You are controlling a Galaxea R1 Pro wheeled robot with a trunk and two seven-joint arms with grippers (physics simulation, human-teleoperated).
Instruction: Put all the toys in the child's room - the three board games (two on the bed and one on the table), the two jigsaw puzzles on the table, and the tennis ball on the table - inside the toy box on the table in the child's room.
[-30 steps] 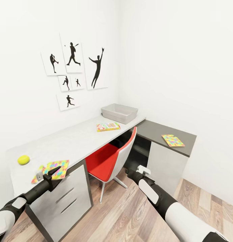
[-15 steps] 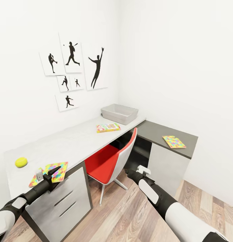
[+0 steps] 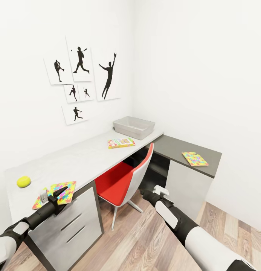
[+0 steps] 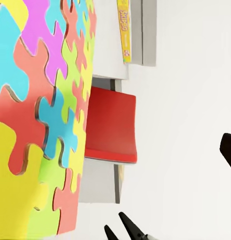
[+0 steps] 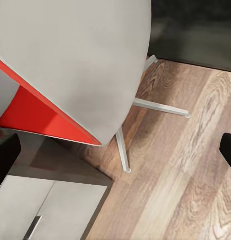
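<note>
Room: white walls, wood-plank floor [image 3: 145,241], black silhouette sports pictures [image 3: 82,81] above an L-shaped table [image 3: 85,156] set in the corner.
Left gripper [image 3: 54,195]: dark fingers [image 3: 61,191] spread apart, poised at the table's near end with the edge of a jigsaw puzzle [image 3: 57,192] between them; whether they touch the sheet cannot be told.
Left wrist view: the same puzzle [image 4: 38,115] looms close, its interlocking yellow, pink, blue and orange pieces plain to see.
Right gripper [image 3: 157,190]: held low over the floor, just beside the red chair [image 3: 124,180]; whether its fingers are apart or together cannot be told.
Right wrist view: the chair's grey back, red seat edge and white legs [image 5: 128,145] over the planks.
Tennis ball [image 3: 23,181]: on the light grey top, near the left-hand puzzle, towards the wall.
Board game [image 3: 121,142]: flat on the light top, near the toy box.
Toy box [image 3: 134,127]: pale grey bin at the far end of the light top, by the corner wall.
Second jigsaw puzzle [image 3: 194,158]: flat on the dark grey corner section, well apart from the toy box.
</note>
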